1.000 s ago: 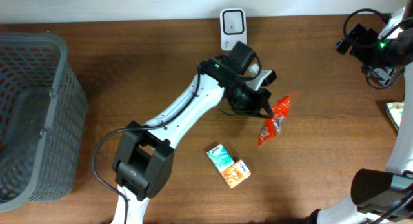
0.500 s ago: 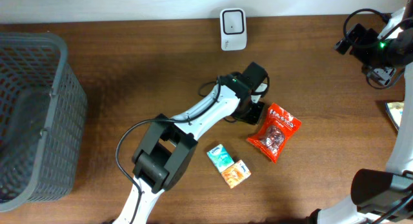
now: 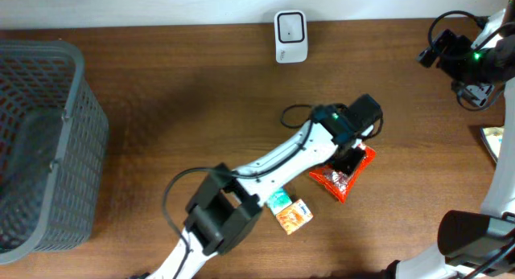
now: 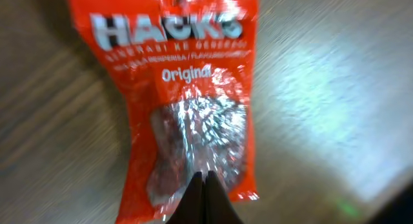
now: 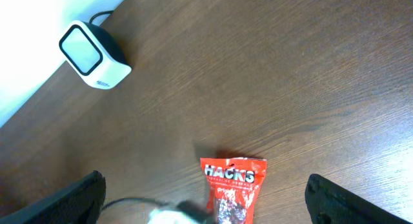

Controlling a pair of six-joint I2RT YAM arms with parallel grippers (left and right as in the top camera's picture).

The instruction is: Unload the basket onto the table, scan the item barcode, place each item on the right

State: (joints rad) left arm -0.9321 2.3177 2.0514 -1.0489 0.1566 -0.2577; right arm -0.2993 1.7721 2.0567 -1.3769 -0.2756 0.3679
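Here's the one red plastic candy bag point(image 3: 348, 179) lying flat on the brown wooden tabletop point(image 3: 161, 86), right of centre and well in front of the single white box-shaped barcode scanner point(image 3: 290, 26) at the back edge. The left wrist view gives the print: "HACKS" in big white capitals across the top and "Original" in white below it. The thin line of lettering between them is too blurred to read. Under the writing there's a clear window with shiny wrapped sweets packed inside. The left pincer point(image 4: 205, 197) is still some way above the bag's lower edge, dark fingers pressed together, closed tip to tip. No bit of film is nipped between them. Overhead, the white left arm point(image 3: 278, 158) stretches from the front of the tabletop out to that bag. Two small boxes sit just beside each other near the arm — one teal-green carton point(image 3: 279, 200) and one orange carton point(image 3: 295, 217) — their printing too small to make out. One grey plastic mesh basket point(image 3: 40, 142) stands at the far left, well apart from everything else. Over on the far right, the right pincer point(image 5: 203, 179) hangs high with its fingers spread wide, gripping nothing. Its camera looks down on the scanner and the bag, and "HACKS" reads clearly from up there too.
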